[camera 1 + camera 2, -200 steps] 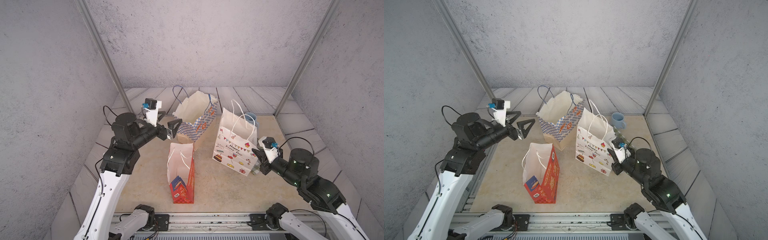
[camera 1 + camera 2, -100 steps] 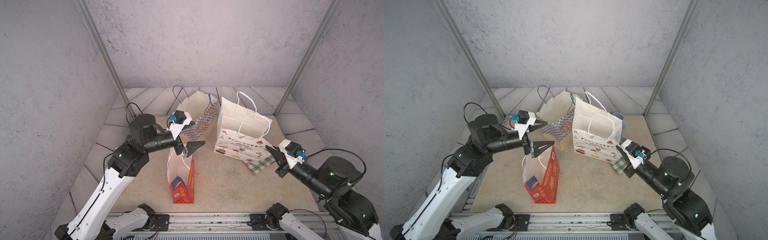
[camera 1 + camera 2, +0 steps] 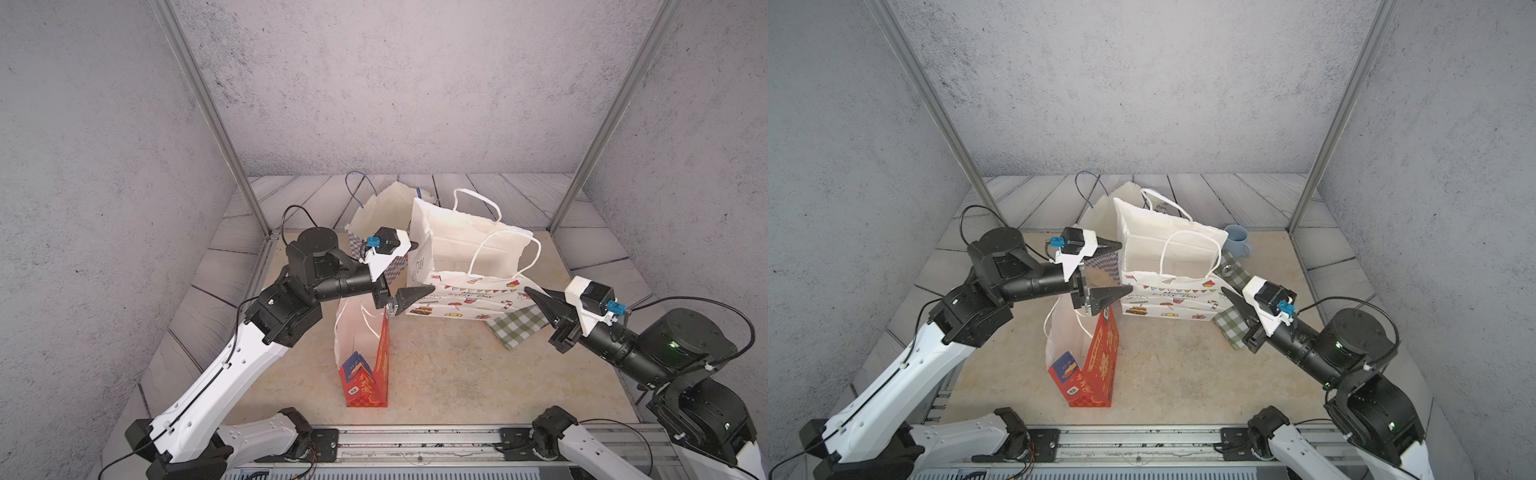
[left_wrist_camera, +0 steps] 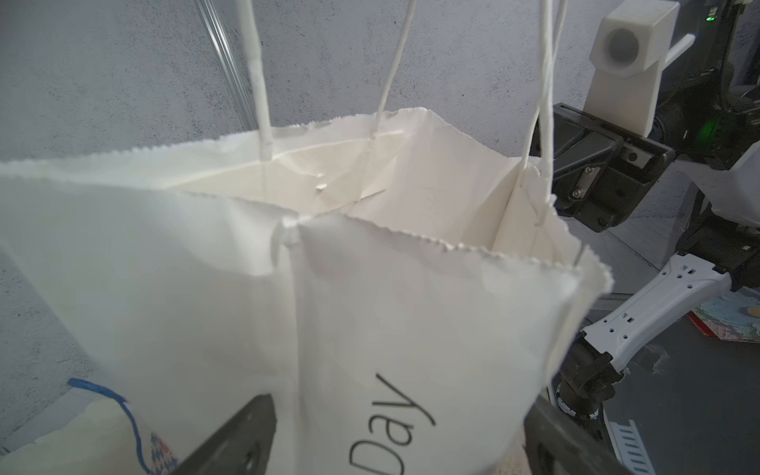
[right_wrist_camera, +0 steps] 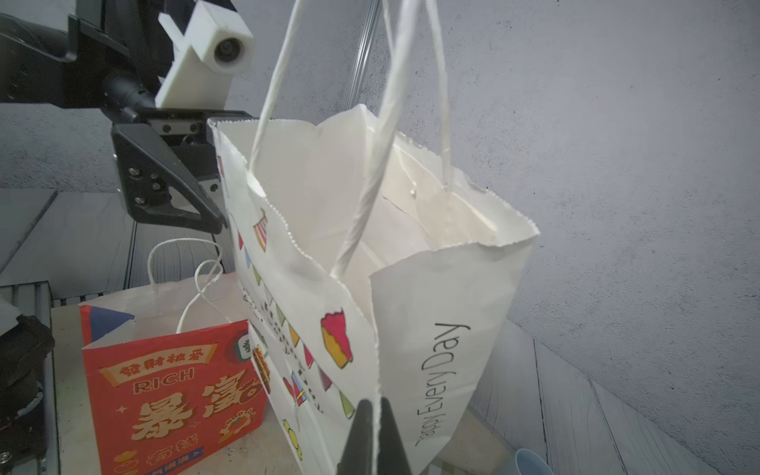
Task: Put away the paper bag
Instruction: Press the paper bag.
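Paper bag (image 3: 453, 253) at mid-desk (image 3: 457, 386), toward the back: white, printed with bunting, cakes and sweets, black lettering running down the narrow side panels, mouth open, two white cord handles standing above the sawtooth rim. Whether the base rests on the desk: cannot tell. Starting at the left, left arm stretched in over the desk's left edge, left hand (image 3: 1126, 268) spread wide, one finger on either side of the bag's left side panel, a little under the rim. Contact with the paper: cannot tell. Under that hand, nearer the rail, red bag (image 3: 365, 382) standing upright with mouth open and white handles, gold lettering and "RICH" on its face, just beside the white bag's near left corner. Behind the left hand, blue-patterned bag (image 3: 386, 208) with blue cord handles, mouth open, pressed close against the white bag's rear left side. Further right, green checked cloth (image 3: 517, 328) lying flat by the bag's near right corner, one edge hidden behind the bag. Beyond the cloth, grey-blue mug (image 3: 1237, 243), seen in a top view, near the back right post. At the far right, right hand (image 3: 530, 292) closed tight, pinching the corner fold of the bag's right side panel, some way under the rim.
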`<state>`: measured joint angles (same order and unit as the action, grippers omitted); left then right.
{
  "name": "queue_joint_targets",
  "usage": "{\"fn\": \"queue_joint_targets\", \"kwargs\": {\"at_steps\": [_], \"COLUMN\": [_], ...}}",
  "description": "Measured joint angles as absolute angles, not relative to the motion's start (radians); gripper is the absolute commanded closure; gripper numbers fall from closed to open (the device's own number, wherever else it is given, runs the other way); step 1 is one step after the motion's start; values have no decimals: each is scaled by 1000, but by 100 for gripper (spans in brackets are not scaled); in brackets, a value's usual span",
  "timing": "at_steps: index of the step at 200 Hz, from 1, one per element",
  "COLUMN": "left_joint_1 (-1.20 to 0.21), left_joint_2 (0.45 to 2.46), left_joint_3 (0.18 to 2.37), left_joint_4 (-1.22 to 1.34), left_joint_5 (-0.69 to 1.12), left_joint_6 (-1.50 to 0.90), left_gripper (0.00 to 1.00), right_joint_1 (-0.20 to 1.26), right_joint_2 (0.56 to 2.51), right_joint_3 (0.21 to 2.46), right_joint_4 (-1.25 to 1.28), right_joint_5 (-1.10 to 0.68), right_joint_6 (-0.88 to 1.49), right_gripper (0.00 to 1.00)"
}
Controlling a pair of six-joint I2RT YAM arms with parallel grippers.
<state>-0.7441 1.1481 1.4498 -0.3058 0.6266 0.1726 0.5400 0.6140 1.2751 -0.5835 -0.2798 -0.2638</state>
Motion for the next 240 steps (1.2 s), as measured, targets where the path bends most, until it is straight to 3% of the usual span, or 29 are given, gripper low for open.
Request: {"fn": "queue_joint_targets", "kwargs": {"at_steps": [53, 76, 126, 176, 240], "left_joint_1": [-793, -794, -794, -794, -794], "left_joint_2": [1162, 1157, 1102, 1101, 1100], "left_joint_3": [1440, 1421, 1307, 1296, 1293], "left_joint_4": [-254, -241, -223, -197, -172], "left_joint_5": [579, 495, 318, 313, 536], "left_joint_6": [154, 167, 215, 221, 231], "left_gripper": [9, 0, 0, 15, 30], "right_joint_1": [540, 540, 540, 540, 540], "right_joint_2": [614, 613, 609, 608, 612], "right_joint_3": [1250, 1237, 1231, 1230, 1225], "right_joint_4": [-529, -505, -469, -443, -447], "right_joint_5": [-296, -295, -294, -308, -351], "right_joint_6": [-223, -212, -196, -170, -148], "right_gripper": [100, 100, 100, 100, 100]}}
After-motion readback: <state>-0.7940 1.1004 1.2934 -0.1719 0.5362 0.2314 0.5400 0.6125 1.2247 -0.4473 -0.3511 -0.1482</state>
